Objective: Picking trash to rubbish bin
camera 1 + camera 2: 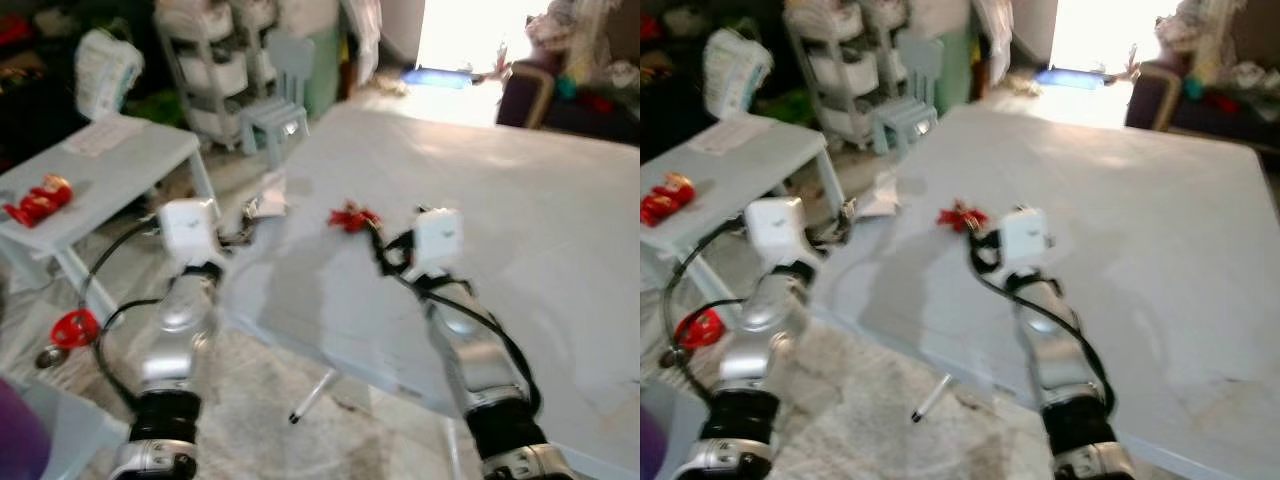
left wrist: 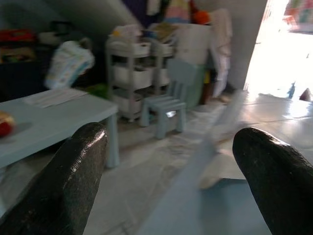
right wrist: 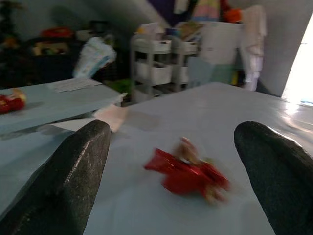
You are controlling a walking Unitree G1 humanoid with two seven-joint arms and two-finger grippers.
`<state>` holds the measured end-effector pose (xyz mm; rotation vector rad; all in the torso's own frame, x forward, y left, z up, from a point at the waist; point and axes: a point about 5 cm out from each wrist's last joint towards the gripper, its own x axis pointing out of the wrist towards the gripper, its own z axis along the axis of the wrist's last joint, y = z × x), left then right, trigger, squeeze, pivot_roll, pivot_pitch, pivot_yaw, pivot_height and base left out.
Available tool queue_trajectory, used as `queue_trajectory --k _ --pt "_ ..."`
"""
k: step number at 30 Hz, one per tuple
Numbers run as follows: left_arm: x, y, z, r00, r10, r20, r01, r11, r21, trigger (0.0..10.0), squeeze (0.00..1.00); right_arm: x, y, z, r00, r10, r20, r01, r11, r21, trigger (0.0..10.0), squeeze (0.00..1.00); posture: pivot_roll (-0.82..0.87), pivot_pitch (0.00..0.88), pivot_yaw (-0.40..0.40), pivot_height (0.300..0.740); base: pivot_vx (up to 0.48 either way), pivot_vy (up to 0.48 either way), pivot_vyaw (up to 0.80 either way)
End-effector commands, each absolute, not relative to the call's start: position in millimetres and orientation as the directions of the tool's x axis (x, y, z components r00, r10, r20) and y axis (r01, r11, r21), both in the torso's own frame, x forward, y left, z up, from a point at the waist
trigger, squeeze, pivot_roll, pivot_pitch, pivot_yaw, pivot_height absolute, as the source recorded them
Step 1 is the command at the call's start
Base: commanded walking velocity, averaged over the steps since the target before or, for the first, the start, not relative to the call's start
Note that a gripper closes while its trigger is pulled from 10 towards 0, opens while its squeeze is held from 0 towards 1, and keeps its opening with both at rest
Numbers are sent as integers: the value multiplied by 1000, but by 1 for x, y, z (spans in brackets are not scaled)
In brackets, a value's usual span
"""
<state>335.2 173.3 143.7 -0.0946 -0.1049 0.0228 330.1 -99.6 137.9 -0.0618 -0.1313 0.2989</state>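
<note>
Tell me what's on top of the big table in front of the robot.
On the big table lie a red wrapper and, at its left corner, a white scrap. The right gripper, open, points at the wrapper. The arm covers part of the tabletop.

My head cameras look forward and down across the tabletop (image 1: 520, 230), both arms in frame. Each wrist camera sits low and close, facing the shelving rack (image 2: 142, 73) beyond the tabletop's far edge; head and wrist views share that rack.
</note>
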Motion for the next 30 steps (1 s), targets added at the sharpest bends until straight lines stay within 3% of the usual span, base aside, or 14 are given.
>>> queue_trajectory --k 1,22,30 --pt "337 165 143 996 12 89 -3 996 -94 10000 0 329 -109 138 953 275 124 -266 960 -81 10000 0 -17 17 29 740 0 0 0" --pt "344 163 145 996 -19 84 27 995 -94 10000 0 329 -109 140 952 279 129 -270 959 -82 10000 0 -23 17 28 740 0 0 0" --pt "346 163 149 994 -29 103 38 995 -92 10000 0 330 -109 140 952 276 131 -267 960 -82 10000 0 -22 19 30 740 323 0 0"
